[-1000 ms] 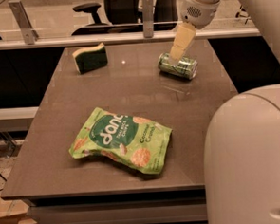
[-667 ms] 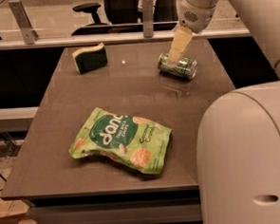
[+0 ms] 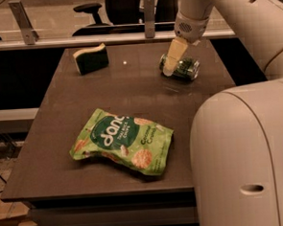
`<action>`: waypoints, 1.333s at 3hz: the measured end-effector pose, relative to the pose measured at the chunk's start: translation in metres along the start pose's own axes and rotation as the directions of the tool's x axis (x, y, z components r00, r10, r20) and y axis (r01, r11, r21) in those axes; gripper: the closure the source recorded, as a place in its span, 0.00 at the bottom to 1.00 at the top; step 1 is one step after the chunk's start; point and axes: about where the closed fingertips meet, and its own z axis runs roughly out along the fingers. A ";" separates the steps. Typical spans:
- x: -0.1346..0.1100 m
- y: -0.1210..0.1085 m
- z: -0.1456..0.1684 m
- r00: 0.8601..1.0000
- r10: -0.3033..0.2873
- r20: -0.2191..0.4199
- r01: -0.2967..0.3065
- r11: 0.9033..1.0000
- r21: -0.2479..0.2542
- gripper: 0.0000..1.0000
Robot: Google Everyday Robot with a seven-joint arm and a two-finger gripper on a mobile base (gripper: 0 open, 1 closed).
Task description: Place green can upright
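Note:
The green can (image 3: 184, 68) lies on its side at the far right of the dark table (image 3: 130, 87). It is shiny green with silvery ends. My gripper (image 3: 169, 69) hangs down from the white arm (image 3: 193, 16) and sits low at the can's left end, touching or nearly touching it. The can's left end is partly hidden behind the gripper.
A flat green snack pouch (image 3: 123, 141) lies in the middle front of the table. A green-and-yellow sponge (image 3: 91, 58) stands at the far left. The robot's white body (image 3: 245, 156) fills the right foreground. A rail and office chairs are behind the table.
The gripper has come down and slightly left, from above the can to its left end. The can, pouch and sponge have not moved.

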 end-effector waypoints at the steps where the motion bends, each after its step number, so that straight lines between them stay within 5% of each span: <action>1: -0.002 0.003 0.012 1.000 0.012 -0.024 -0.012 1.000 0.003 0.00; 3: -0.003 0.012 0.035 0.999 0.028 -0.044 -0.029 0.999 -0.023 0.00; 4: -0.002 0.016 0.044 0.999 0.031 -0.039 -0.033 0.999 -0.044 0.18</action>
